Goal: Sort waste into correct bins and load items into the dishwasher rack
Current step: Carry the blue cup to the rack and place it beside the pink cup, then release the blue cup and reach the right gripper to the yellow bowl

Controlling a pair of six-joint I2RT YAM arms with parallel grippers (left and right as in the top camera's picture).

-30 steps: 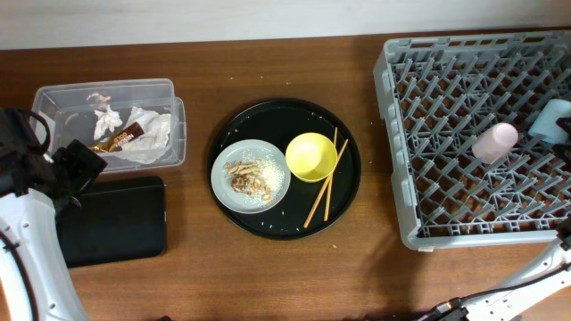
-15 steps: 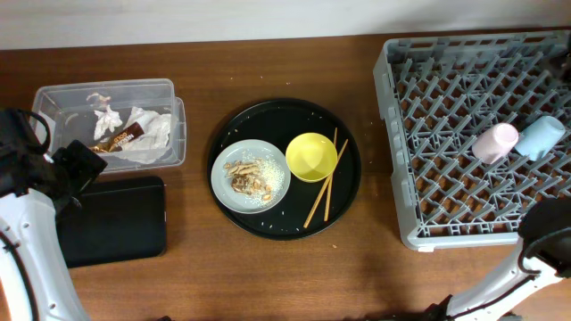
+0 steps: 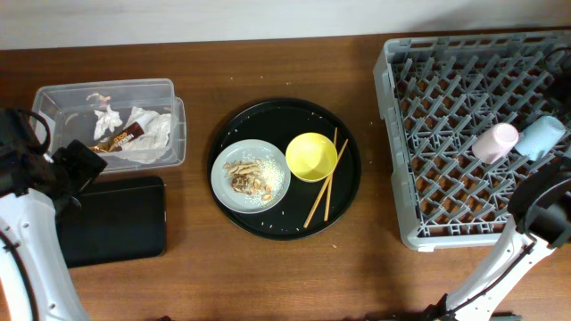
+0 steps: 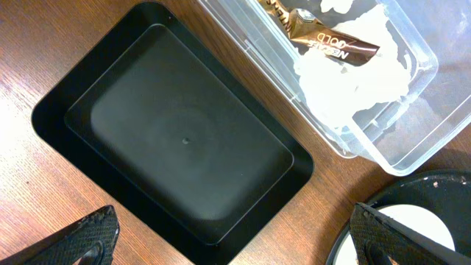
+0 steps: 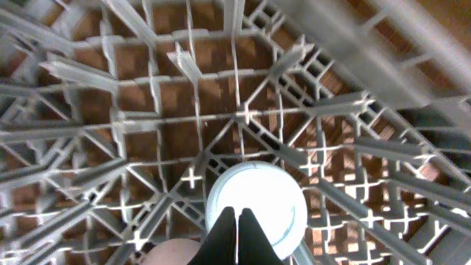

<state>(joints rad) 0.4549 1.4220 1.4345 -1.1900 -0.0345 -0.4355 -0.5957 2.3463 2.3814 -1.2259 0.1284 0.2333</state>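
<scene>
The grey dishwasher rack [image 3: 446, 134] holds a small pink cup [image 3: 495, 142] and a light blue cup [image 3: 541, 136] lying side by side. My right gripper [image 5: 238, 230] is shut with nothing in it, just above the blue cup [image 5: 257, 200]. On the round black tray [image 3: 284, 116] sit a pale plate [image 3: 223, 169] of food scraps [image 3: 249, 176], a yellow-green bowl [image 3: 311, 157] and two chopsticks [image 3: 326, 189]. The clear tub [image 3: 62, 96] holds tissue [image 3: 147, 134] and a wrapper [image 3: 120, 139]. My left gripper [image 4: 235, 243] stands open over the near corner of the black rectangular tray [image 4: 184, 140].
The right arm [image 3: 544, 209] hangs over the rack's front right corner. The left arm [image 3: 36, 178] stands at the table's left edge between tub and rectangular tray. Rice grains lie scattered on the pale plate. Bare wood shows between the round tray and the rack.
The right gripper let go of the blue cup, which now lies beside the pink cup. It drew back toward the rack's far edge and shut. The left arm has not moved.
</scene>
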